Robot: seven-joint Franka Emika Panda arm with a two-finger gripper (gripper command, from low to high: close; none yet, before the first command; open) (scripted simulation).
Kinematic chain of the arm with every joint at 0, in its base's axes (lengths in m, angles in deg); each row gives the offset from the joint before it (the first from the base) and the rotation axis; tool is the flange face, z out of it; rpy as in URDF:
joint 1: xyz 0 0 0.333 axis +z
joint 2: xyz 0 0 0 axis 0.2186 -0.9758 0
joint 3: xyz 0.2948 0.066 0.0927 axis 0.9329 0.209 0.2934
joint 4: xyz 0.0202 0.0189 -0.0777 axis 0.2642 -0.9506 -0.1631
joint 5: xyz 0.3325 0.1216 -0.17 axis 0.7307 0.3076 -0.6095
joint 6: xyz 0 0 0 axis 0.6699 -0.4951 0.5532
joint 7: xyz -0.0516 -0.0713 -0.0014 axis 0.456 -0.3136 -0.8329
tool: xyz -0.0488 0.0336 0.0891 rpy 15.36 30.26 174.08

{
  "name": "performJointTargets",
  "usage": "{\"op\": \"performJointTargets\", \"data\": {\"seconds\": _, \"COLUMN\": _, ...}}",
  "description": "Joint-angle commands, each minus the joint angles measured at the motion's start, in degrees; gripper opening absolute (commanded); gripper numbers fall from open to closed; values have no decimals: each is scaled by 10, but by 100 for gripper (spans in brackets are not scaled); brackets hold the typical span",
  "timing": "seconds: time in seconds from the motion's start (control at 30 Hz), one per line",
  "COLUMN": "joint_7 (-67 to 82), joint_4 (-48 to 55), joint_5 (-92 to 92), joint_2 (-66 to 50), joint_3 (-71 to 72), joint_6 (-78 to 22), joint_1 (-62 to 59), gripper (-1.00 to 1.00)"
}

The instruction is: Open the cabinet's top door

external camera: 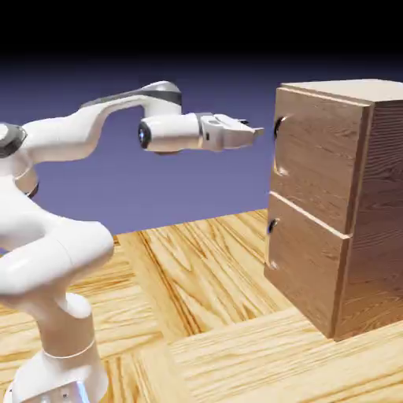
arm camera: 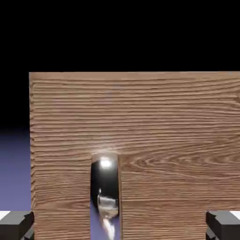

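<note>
The cabinet [external camera: 378, 197] stands on the wood-grain worktop [external camera: 212, 346] at the exterior view's right, its two front panels, one above the other, turned toward the arm [external camera: 59, 252]. The top door [external camera: 321, 153] is the upper, larger panel, lying closed against the cabinet's body, and its curved metallic handle [external camera: 279, 146] runs upright along the edge at the exterior view's left. Below it the lower panel [external camera: 305, 264] is closed too, with a small handle [external camera: 271, 240] of its own on the same side. The white arm rises at the left and reaches across at about the height of the top door. Its jaws [external camera: 258, 132] are wide open, pointing at the door near the upper part of the handle, apart from it and with nothing between them. In the hand view the wood of the door fills much of the frame, and the shiny handle shows low, left of the middle, between the widely parted fingertips [arm camera: 17, 225].
</note>
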Motion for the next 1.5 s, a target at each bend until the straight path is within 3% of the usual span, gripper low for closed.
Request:
{"op": "performJointTargets", "data": {"seconds": 0.0, "joint_7": 13, "joint_4": 5, "joint_5": 25, "joint_2": 7, "joint_3": 12, "joint_6": -1, "joint_1": -11, "gripper": 0}}
{"op": "performJointTargets", "data": {"seconds": 0.3, "joint_7": 38, "joint_4": 97, "joint_5": 90, "joint_2": 18, "joint_3": 66, "joint_6": -14, "joint_1": -128, "gripper": 0}}
{"op": "performJointTargets", "data": {"seconds": 0.33, "joint_7": 38, "joint_4": 97, "joint_5": 90, "joint_2": 18, "joint_3": 66, "joint_6": -14, "joint_1": -128, "gripper": -100}}
{"op": "performJointTargets", "data": {"seconds": 0.97, "joint_7": 131, "joint_4": -250, "joint_5": 29, "joint_2": 5, "joint_3": -101, "joint_6": -441, "joint_1": 70, "gripper": -100}}
{"op": "performJointTargets", "data": {"seconds": 1.47, "joint_7": 214, "joint_4": -363, "joint_5": -180, "joint_2": -63, "joint_3": -285, "joint_6": -815, "joint_1": 9, "gripper": -100}}
